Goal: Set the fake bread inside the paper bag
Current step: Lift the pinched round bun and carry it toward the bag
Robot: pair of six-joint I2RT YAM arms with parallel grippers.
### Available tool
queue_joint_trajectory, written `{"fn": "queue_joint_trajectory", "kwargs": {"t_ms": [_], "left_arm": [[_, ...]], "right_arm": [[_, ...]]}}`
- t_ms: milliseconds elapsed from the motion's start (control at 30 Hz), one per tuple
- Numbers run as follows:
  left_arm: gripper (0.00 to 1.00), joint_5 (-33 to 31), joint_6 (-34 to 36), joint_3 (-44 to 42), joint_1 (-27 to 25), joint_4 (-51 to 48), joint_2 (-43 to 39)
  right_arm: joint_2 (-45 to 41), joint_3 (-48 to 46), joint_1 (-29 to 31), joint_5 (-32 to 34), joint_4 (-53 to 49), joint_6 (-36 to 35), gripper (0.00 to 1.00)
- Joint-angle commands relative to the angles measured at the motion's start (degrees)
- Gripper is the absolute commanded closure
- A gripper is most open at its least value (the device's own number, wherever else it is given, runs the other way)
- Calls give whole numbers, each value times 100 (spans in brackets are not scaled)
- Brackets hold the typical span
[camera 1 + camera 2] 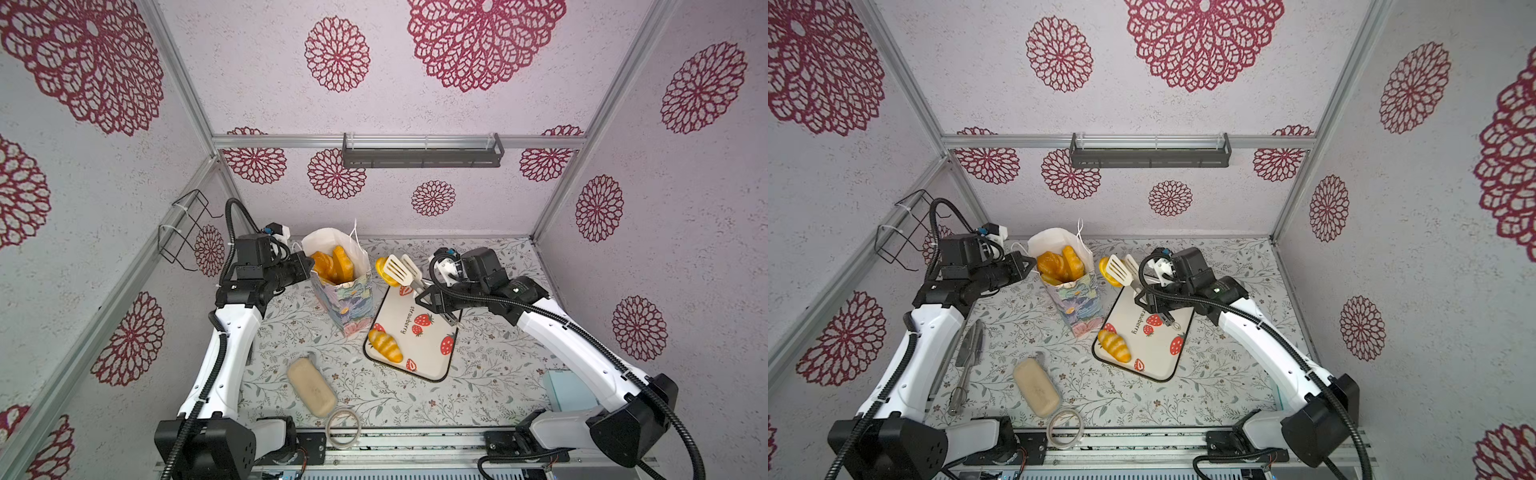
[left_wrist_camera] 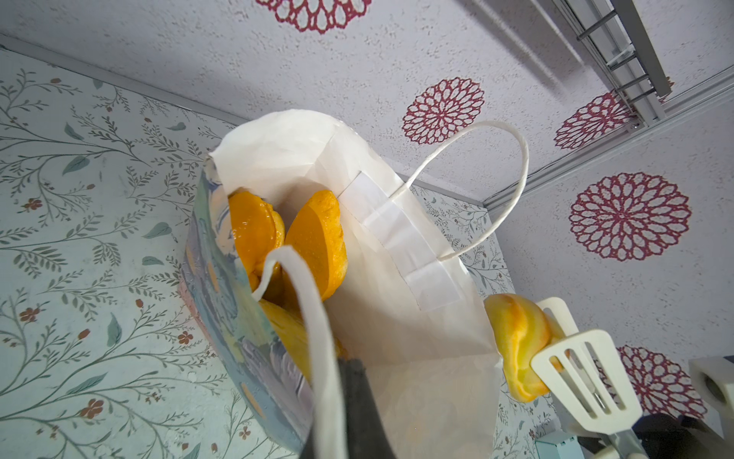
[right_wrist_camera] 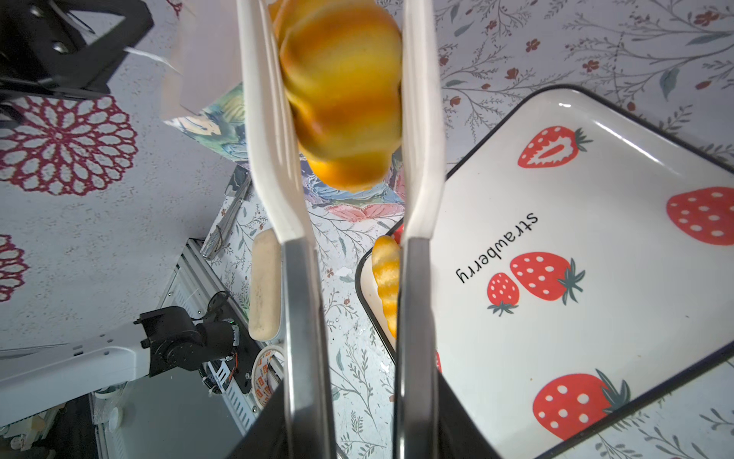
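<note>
Overhead, in both top views, the bag [image 1: 349,303] [image 1: 1077,303] is seen upright at the far middle of the table [image 1: 291,332], with its mouth open. Several pastries [image 1: 332,264] [image 1: 1059,266] are stood on end inside it. Just right of the bag a tray [image 1: 424,357] is laid flat, and one croissant [image 1: 385,345] is found in its near left corner, its long axis slanted from far left to near right.

The left arm [image 1: 232,340] is bent forward, and the left gripper [image 1: 306,266] is levelled at the bag's left rim. The right arm [image 1: 552,332] is folded inward over the tray's far end. The right gripper [image 1: 434,297] is clamped on tongs [image 1: 401,270], which are pointed up and left towards the bag. The held croissant [image 1: 380,266] is pinched between their blades, in the air, just beside the bag's right rim and outside it.

From the left wrist, the bag [image 2: 397,318] is shown white inside, with the pastries [image 2: 313,238] upright in it. A cord handle [image 2: 317,318] is run down beside a dark finger [image 2: 357,405], and the jaws are closed on it. The held croissant [image 2: 516,349] is seen just outside the bag's wall, gripped by the tongs [image 2: 584,381].

From the right wrist, the tongs [image 3: 302,278] are squeezed narrow by the right gripper [image 3: 361,433]. The held croissant [image 3: 341,91] is wedged between the white blades, but its long axis cannot be told. Beneath are seen the bag [image 3: 214,127], the tray [image 3: 635,310] and the croissant [image 3: 387,282], which is partly hidden by a tong arm.
</note>
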Motion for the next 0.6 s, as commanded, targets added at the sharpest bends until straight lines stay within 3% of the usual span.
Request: {"fn": "queue_joint_trajectory", "kwargs": {"t_ms": [0,567], "left_arm": [[100,-29,-10,-51,46,112,-24],[100,-33,-11,-56,46,102,-10]], "right_arm": [[-281,340,-33,-269,386,-1,57],[270,1181,-20,-917,668,-52,57]]}}
